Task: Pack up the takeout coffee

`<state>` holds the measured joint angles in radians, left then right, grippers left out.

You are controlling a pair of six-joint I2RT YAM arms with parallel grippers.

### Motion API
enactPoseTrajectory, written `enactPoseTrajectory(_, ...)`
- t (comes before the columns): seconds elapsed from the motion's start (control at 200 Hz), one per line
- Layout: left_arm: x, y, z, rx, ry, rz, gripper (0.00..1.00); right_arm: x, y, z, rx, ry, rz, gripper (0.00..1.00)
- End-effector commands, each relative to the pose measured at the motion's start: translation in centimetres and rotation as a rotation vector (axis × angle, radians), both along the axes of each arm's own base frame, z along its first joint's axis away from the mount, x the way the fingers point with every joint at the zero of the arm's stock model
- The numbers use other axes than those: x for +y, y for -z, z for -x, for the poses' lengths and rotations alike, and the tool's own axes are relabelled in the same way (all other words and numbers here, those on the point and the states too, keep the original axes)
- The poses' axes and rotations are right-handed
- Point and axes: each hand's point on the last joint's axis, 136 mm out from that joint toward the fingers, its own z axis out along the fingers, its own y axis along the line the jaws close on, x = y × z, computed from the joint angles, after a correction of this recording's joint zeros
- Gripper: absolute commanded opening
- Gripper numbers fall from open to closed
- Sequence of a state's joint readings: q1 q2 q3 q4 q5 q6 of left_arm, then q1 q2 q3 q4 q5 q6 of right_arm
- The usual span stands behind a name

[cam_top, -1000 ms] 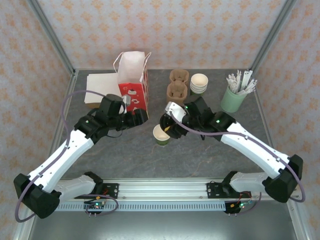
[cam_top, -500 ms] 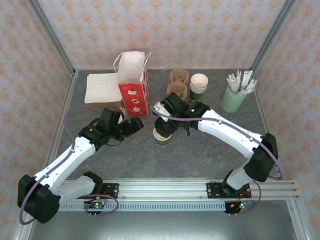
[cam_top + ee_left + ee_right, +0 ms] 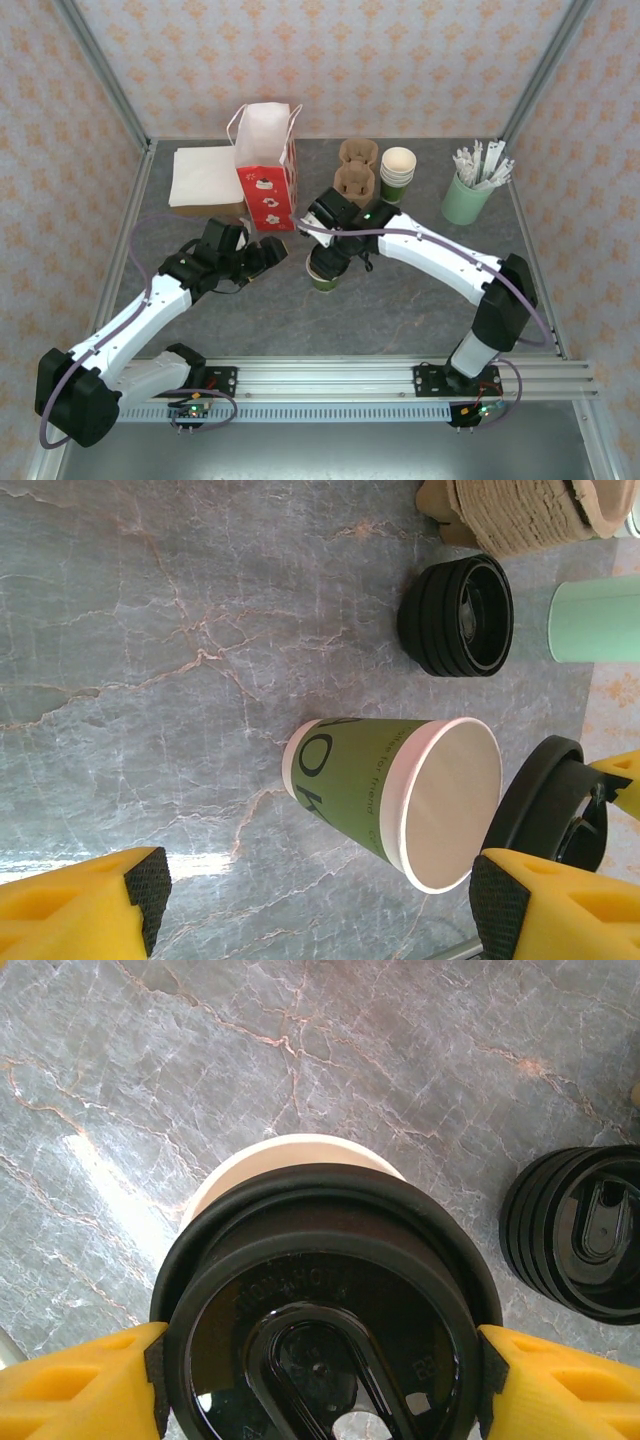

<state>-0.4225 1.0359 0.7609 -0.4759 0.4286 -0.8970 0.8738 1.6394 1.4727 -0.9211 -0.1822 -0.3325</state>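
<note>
My left tool (image 3: pixel 278 250) hangs spread wide over the grey marbled surface (image 3: pixel 400 300), in front of the red-and-white paper bag (image 3: pixel 268 170) and just left of the green takeout coffee cup (image 3: pixel 360 780). The cup stands upright near the middle. My right tool (image 3: pixel 322 1380) pinches the black lid (image 3: pixel 320 1290) by its rim just above the cup's open mouth, with a stack of spare lids (image 3: pixel 457 615) near by.

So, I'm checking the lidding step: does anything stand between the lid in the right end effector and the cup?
Nothing visible does. The right end effector holds the lid over the open cup; the lid stack stands apart, off to the side.
</note>
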Motion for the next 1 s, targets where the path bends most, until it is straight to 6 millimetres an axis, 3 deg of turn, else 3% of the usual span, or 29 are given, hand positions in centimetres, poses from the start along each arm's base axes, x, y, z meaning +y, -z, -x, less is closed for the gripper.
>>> enactPoseTrajectory(0.0, 0.7, 0.1, -0.5, -0.024, -0.028, -0.019, 0.81, 0.3, -0.4, -0.1, -0.007, 0.004, 0.018, 0.74)
enactPoseTrajectory(0.991, 0.8, 0.1, -0.5, -0.021, -0.012, -0.046, 0.82, 1.1, 1.5, -0.4, 0.033, -0.017, 0.065, 0.75)
